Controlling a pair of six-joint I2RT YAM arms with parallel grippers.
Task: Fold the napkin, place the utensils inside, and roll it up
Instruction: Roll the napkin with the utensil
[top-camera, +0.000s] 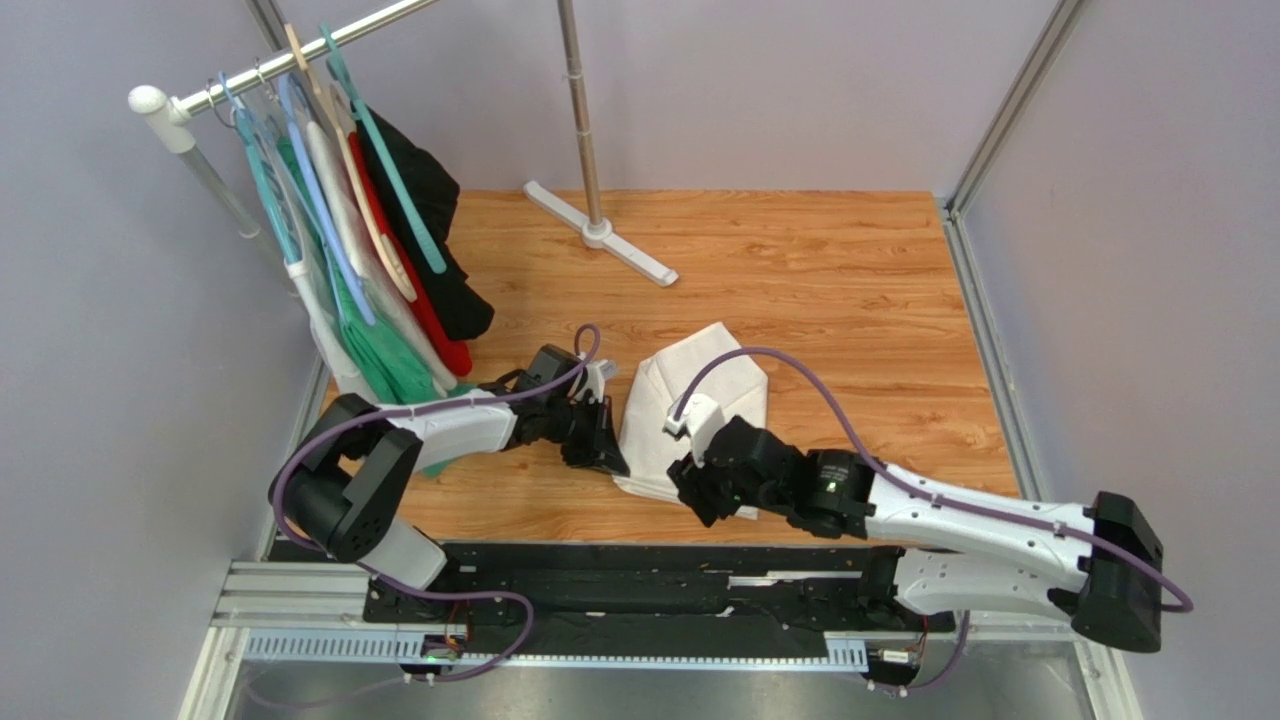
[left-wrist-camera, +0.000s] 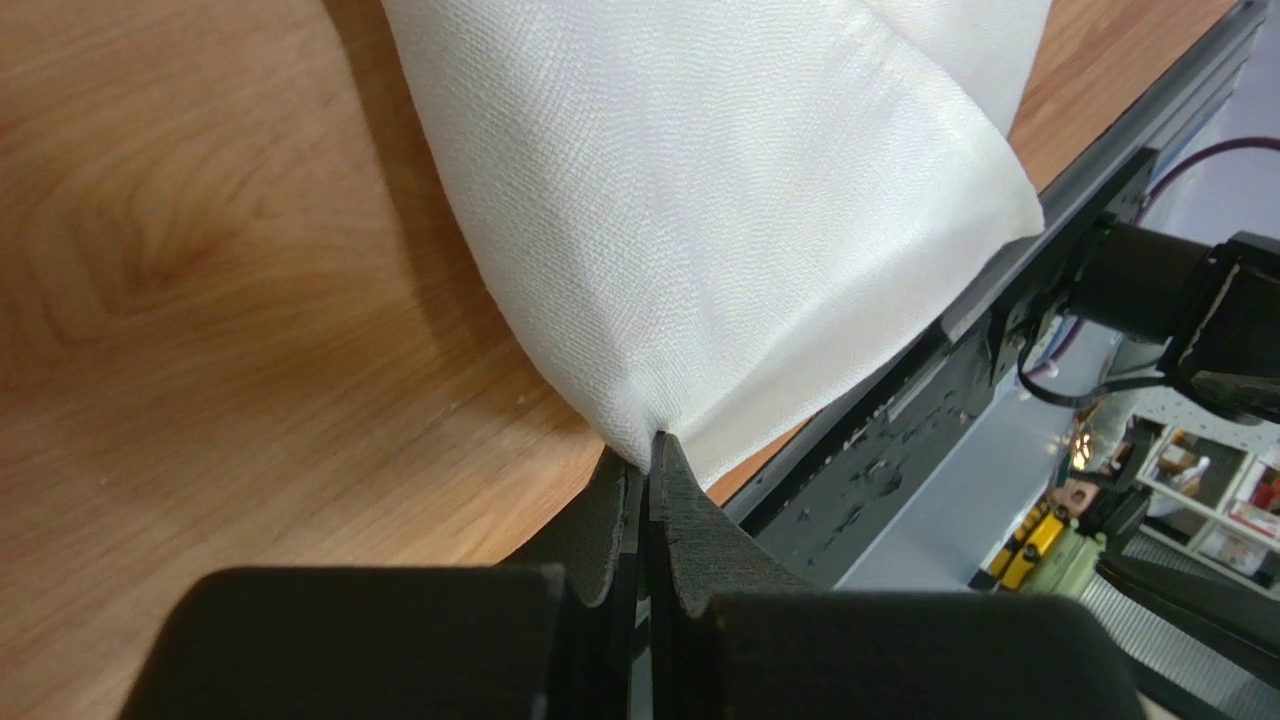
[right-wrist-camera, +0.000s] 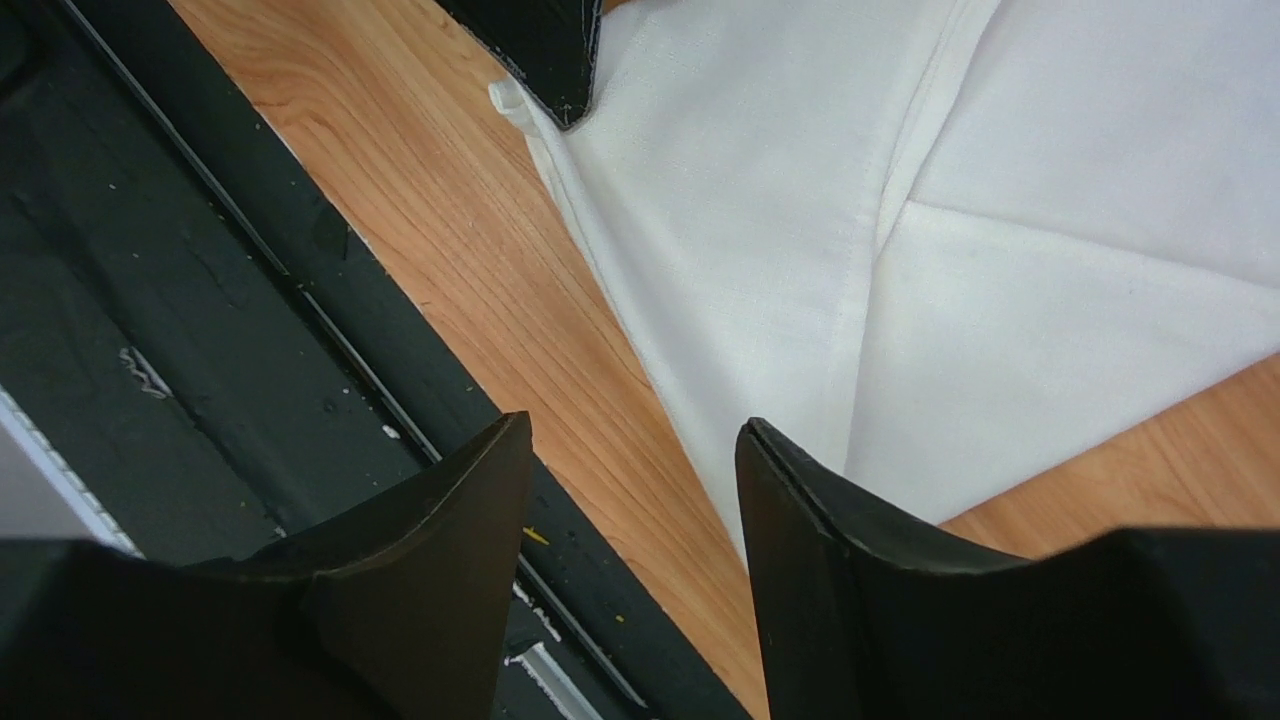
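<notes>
The white napkin (top-camera: 700, 402) lies folded over itself on the wooden table, near its front edge. My left gripper (top-camera: 609, 450) is shut on the napkin's near-left corner (left-wrist-camera: 649, 423), the cloth pulled into a peak between the pads. In the right wrist view the napkin (right-wrist-camera: 812, 225) shows a hem and overlapping layers. My right gripper (top-camera: 694, 488) stands open just above the napkin's near edge, with only wood and cloth between its fingers (right-wrist-camera: 819, 525). The left gripper's tip (right-wrist-camera: 541, 53) shows at the top of that view. No utensils are in view.
A clothes rack (top-camera: 301, 45) with hung garments, white, red, green and black, stands at the back left. Its foot (top-camera: 601, 233) rests on the table behind the napkin. The black rail (top-camera: 631, 570) runs along the table's front edge.
</notes>
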